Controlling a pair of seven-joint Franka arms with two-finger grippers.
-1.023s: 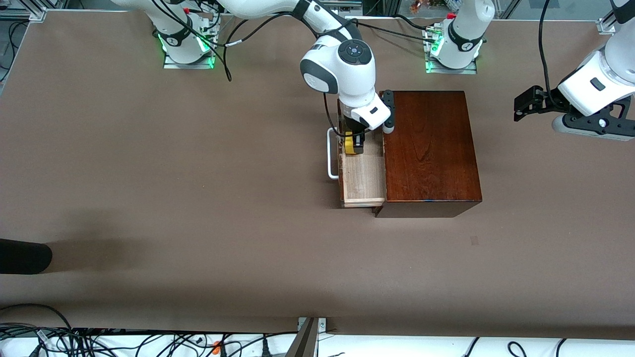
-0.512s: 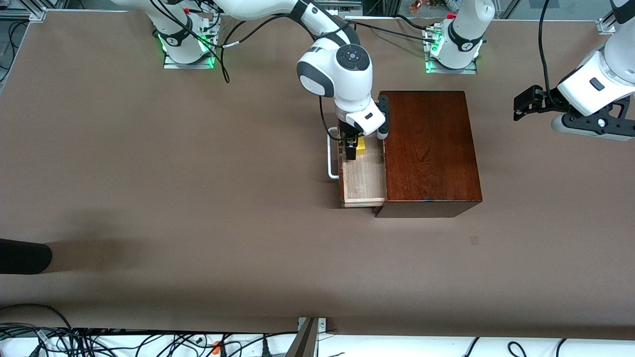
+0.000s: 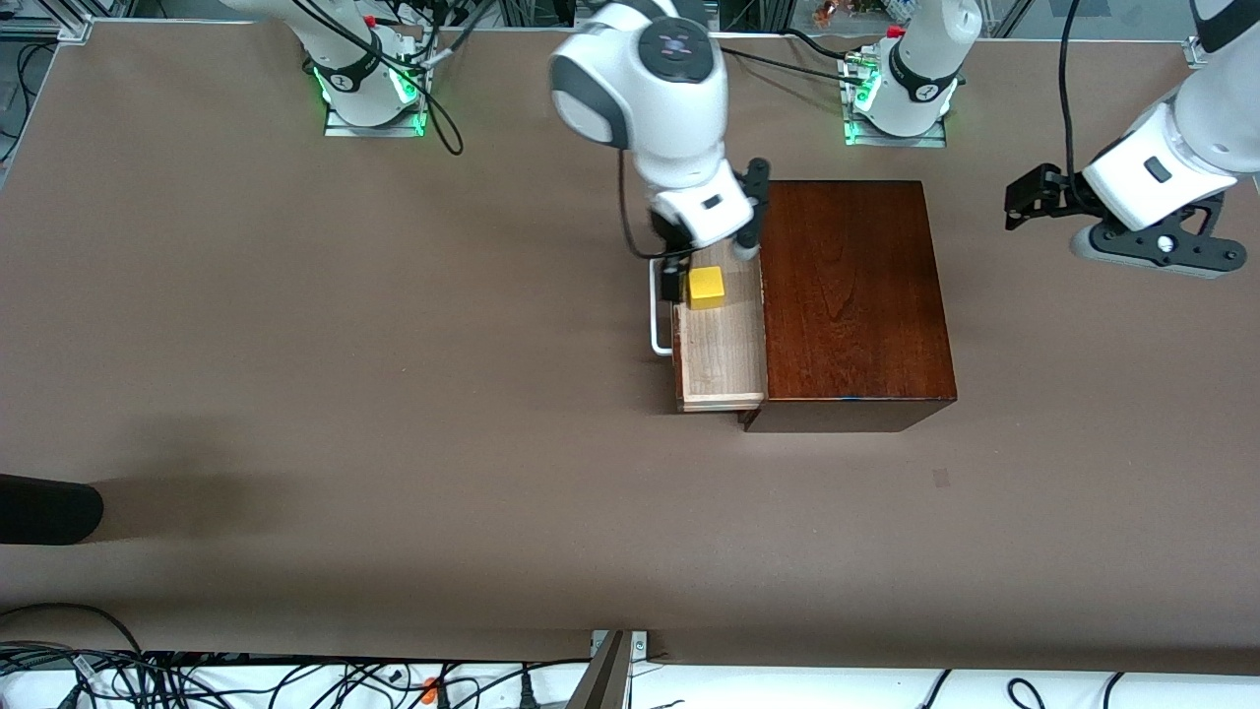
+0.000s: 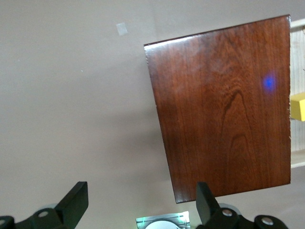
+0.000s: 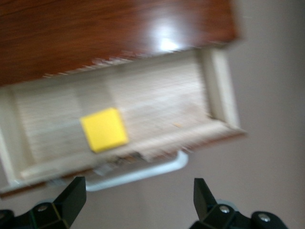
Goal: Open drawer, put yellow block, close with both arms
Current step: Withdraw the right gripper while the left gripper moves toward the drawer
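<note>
Hanging spread and empty over the open drawer (image 3: 721,345) with the yellow block (image 3: 706,288) inside, the right pincer (image 3: 701,264) sits nearest its white handle (image 3: 658,313), while the left pincer (image 3: 1029,197), also spread, waits over the desk (image 3: 394,394) toward the left arm's end of the box (image 3: 854,295).

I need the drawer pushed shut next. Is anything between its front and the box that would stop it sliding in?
Nothing visible does. The yellow block lies inside the drawer, below its rim as far as I can tell. The open right gripper hangs over the drawer; the open left gripper waits aside.

Right gripper (image 3: 689,266) hangs with jaws spread wide; left gripper (image 3: 1024,202) waits aloft, jaws apart.
</note>
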